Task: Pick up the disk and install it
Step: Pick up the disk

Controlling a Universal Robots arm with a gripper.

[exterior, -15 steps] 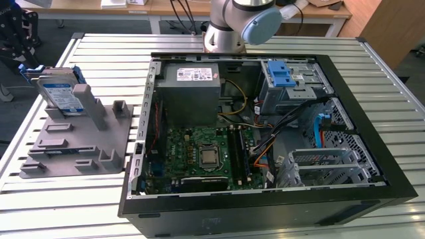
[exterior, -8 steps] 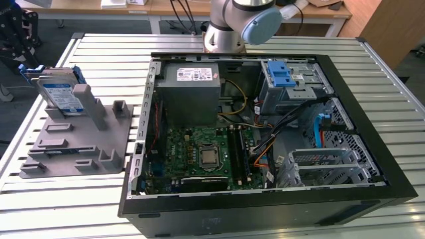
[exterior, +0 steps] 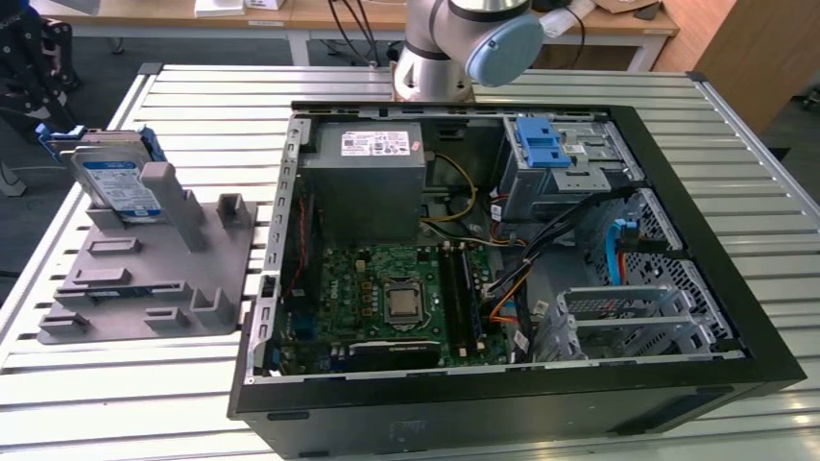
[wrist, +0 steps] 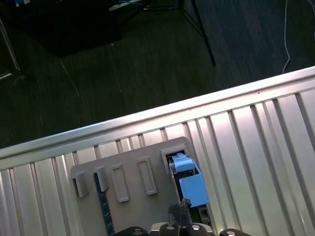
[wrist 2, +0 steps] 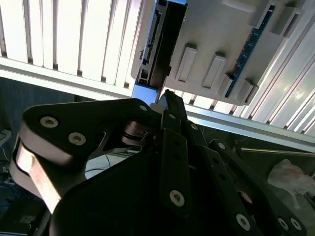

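Note:
The disk (exterior: pixel 118 182) stands on edge in a slot of a grey holder (exterior: pixel 141 279) at the exterior view's left, its white-and-blue label facing out and blue rails along its sides. In the second wrist view my gripper (wrist 2: pixel 165 96) hangs above the disk's dark connector edge (wrist 2: pixel 158 44), clear of it, with its dark fingers drawn together and nothing between them. In the first wrist view the gripper tip (wrist: pixel 181 205) is still well above the disk's blue rail (wrist: pixel 189 182) in the holder (wrist: pixel 128 206).
An open black computer case (exterior: pixel 513 413) lies on the slatted metal table (exterior: pixel 192 96). Inside are a grey power-supply box (exterior: pixel 365 178), a metal drive cage with a blue latch (exterior: pixel 551 149) and a green motherboard (exterior: pixel 397 298). The table edge (wrist: pixel 147 118) borders dark floor.

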